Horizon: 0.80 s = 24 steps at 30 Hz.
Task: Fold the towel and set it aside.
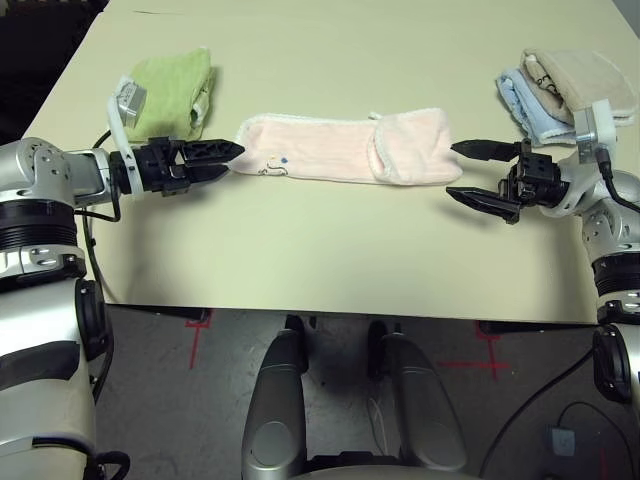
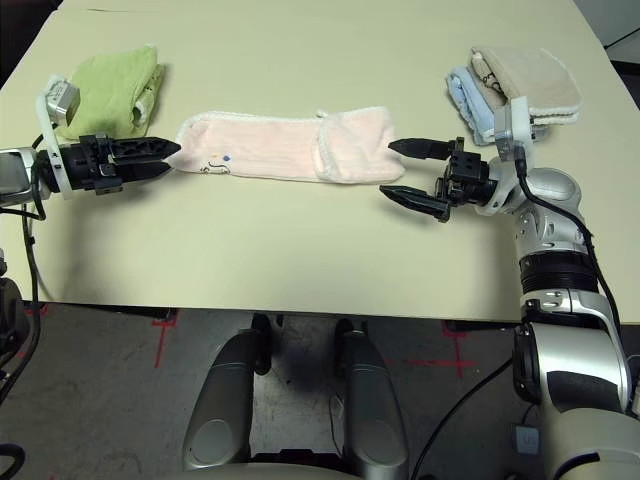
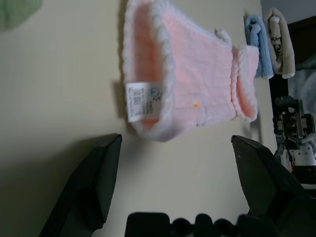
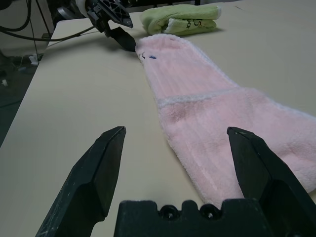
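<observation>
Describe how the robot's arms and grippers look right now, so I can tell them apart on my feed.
Both forearms are silver with black joint rings and black cables. The left gripper and right gripper each have two black, pointed, wedge-shaped fingers on a black base. A small white box sits on each wrist.

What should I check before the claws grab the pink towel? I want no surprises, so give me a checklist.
1. Left claw open: ok.
2. Right claw open: ok.
3. Both claws at opposite ends of the pink towel, not gripping: ok.
4. Towel flat: not ok, its right end is folded over.
5. Green towel clear of the pink one: ok.
6. Blue and beige towels clear: ok.
</observation>
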Tool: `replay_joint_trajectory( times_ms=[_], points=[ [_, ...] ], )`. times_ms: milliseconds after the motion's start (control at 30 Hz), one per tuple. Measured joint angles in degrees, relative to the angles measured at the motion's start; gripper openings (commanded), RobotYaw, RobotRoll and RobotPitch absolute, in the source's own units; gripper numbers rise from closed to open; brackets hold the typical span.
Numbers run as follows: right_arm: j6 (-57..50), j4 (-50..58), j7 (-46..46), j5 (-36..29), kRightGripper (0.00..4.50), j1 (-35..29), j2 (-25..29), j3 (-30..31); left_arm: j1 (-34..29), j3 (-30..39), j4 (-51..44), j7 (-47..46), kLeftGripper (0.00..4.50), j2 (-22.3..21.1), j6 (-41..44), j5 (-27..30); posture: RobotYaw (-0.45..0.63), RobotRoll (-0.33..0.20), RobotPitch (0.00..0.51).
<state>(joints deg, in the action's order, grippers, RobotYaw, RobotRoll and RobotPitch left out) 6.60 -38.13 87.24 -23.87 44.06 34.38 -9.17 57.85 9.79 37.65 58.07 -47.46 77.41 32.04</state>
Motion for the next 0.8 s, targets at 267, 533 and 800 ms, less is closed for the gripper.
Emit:
replay_joint_trajectory(
  times_ms=[267,533,800],
  points=[
    [0.01,0.39,-0.07,0.12,4.45,-0.07,-0.06,0.15,0.71,3.0,0.27,-3.01,4.5,4.26,0.74,1.01,0.02,0.0,0.311],
    [-0.05,1.49,-0.44,0.12,4.45,-0.92,-0.08,0.25,4.56,5.03,7.68,-6.92,4.5,6.98,-5.88,0.33,0.01,0.0,0.308],
    [-0.29,2.13,-0.93,0.13,4.5,-0.99,-0.06,0.25,4.97,4.7,10.86,-7.79,2.74,7.18,-10.97,-1.84,0.01,0.0,0.306]
  ],
)
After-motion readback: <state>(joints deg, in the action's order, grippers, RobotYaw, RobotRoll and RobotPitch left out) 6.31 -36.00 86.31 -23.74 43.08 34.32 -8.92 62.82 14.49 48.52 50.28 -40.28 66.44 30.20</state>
